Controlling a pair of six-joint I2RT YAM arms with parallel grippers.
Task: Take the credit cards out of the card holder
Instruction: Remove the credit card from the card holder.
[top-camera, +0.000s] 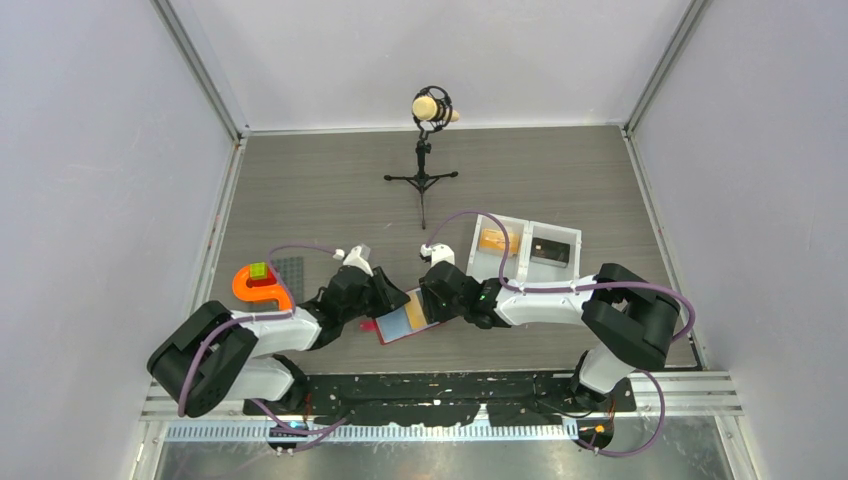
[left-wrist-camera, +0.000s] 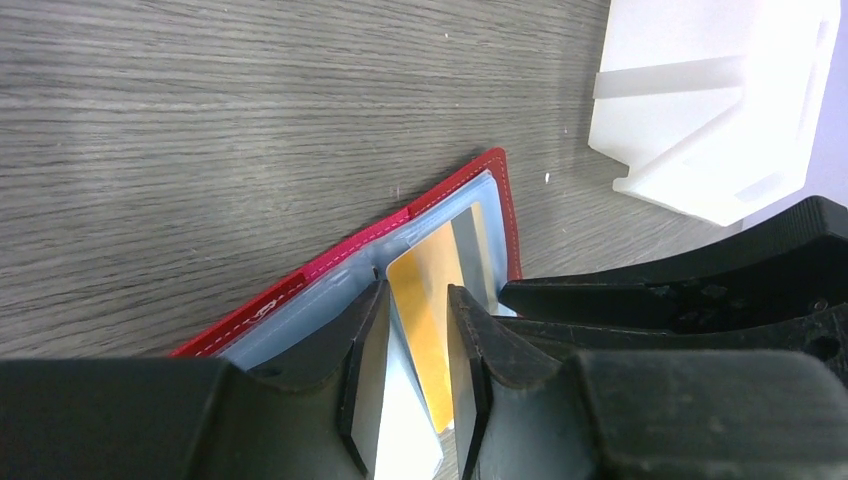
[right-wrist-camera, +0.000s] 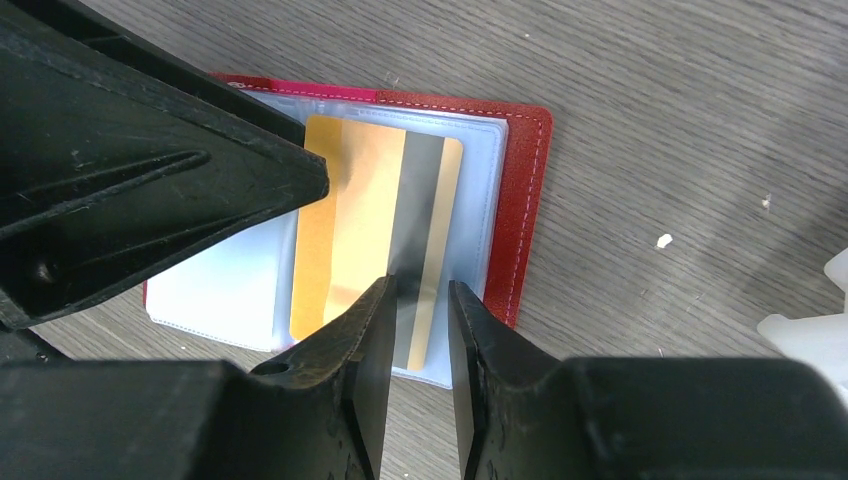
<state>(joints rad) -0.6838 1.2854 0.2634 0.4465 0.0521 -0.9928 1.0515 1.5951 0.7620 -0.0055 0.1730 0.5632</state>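
I find the holder (top-camera: 404, 322) open on the counter (top-camera: 330, 190), lower centre of the top view. A gold card (right-wrist-camera: 365, 230) sits in its pocket, so I judge extraction unfinished. Right fingers (right-wrist-camera: 365, 340) are narrow and empty over its edge. Left fingers (left-wrist-camera: 365, 370) are narrow; I cannot tell if they grip.

- Top external view: you look down from high above and behind the arm bases, facing the far edge; the whole tabletop (top-camera: 330, 190) is in frame, at long range.
- Left wrist view: you look at close range past the left gripper (left-wrist-camera: 416, 290), across the card holder (left-wrist-camera: 462, 180) toward the white tray (left-wrist-camera: 700, 130).
- Right wrist view: you look steeply down past the right gripper (right-wrist-camera: 420, 285), very close.
- Shared area: all three views cover the card holder, near the middle of the near edge.
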